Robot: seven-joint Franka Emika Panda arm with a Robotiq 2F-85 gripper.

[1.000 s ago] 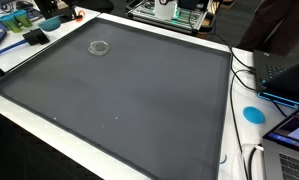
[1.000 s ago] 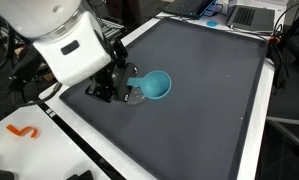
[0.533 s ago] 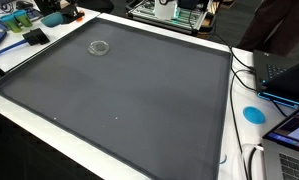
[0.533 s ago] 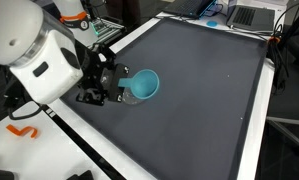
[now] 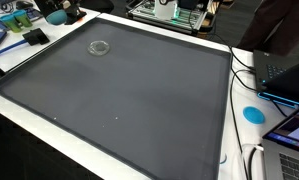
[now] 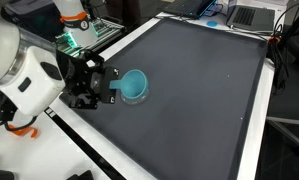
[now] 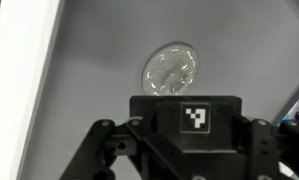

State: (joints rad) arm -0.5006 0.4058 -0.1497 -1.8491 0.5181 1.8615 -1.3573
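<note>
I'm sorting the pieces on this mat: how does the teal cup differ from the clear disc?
Colour: the teal cup is solid teal; the clear disc is see-through. Shape: the cup is deep and hollow; the disc looks flat. Place: the cup is right at the gripper, near the edge of the dark mat; the disc lies alone on it. Both are round.

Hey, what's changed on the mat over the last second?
The gripper and the blue cup at its tip moved together above the dark mat toward its white border, in an exterior view. It grips the cup. The clear ring stayed put.
</note>
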